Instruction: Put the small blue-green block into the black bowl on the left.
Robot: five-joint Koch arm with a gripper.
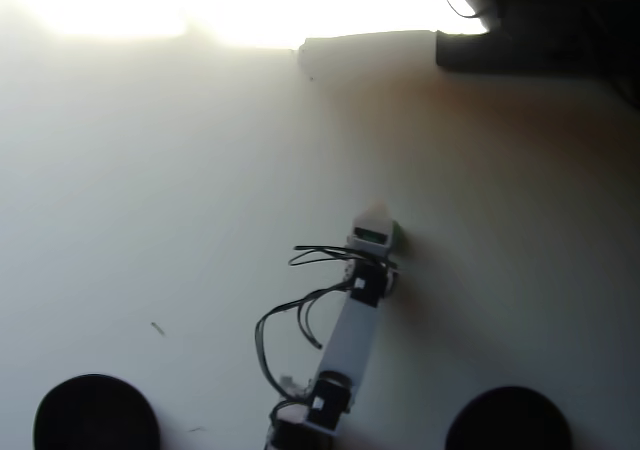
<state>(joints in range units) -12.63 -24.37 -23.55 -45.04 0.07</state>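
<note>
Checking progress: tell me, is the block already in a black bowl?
No: both bowls, left and right, look empty, and a sliver of the block shows on the table beside the pincer.

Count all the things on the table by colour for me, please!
Black: 2, round matte black bowls
Blue-green: 1, tiny blue-green block, mostly hidden under the arm's gripper
Total: 3

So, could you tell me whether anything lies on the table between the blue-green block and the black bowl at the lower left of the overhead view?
Nothing visible blocks that path. The blue-green block peeks out beside the gripper; toward the black bowl there is only bare table, the arm's dangling wires and a tiny speck.
</note>
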